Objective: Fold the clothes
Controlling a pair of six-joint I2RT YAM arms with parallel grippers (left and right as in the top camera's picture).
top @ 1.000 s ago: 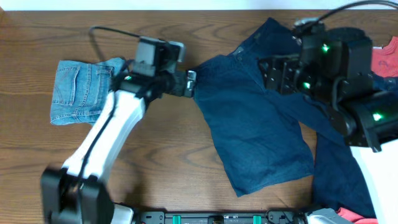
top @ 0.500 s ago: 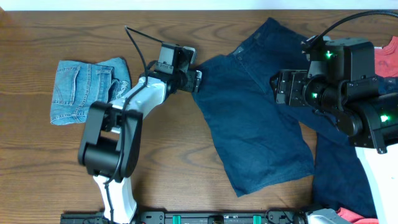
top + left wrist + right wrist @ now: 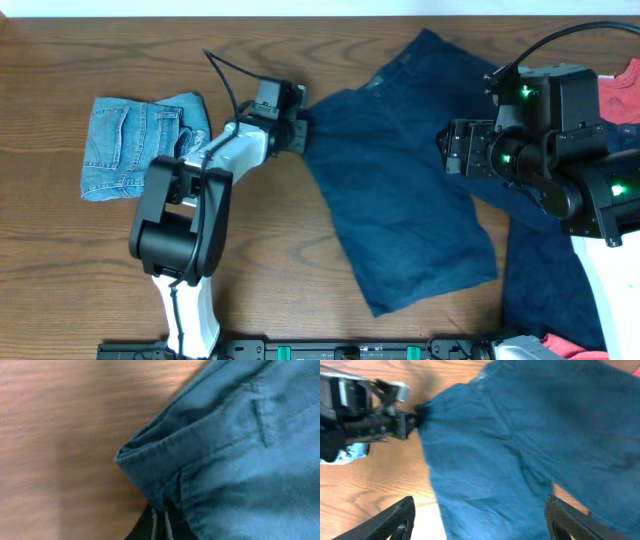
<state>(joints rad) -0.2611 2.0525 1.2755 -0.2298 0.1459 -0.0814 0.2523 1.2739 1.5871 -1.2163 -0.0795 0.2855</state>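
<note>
- Clamped on the waistband corner of the navy shorts (image 3: 400, 190) with the left gripper (image 3: 301, 134), jaws closed on cloth.
- In the left wrist view, folded band edge wedged between dark fingers (image 3: 142, 530) at frame bottom.
- Held over the shorts' right side: right gripper (image 3: 447, 150), jaws spread wide, nothing between them. Not touching cloth.
- Spread flat and tilted across the middle of the table (image 3: 60, 260), waistband toward the far edge.
- Folded at far left, just beside the left arm: denim shorts (image 3: 130, 145).
- Partly visible at the right edge, behind the right arm: red T-shirt (image 3: 622, 88).
</note>
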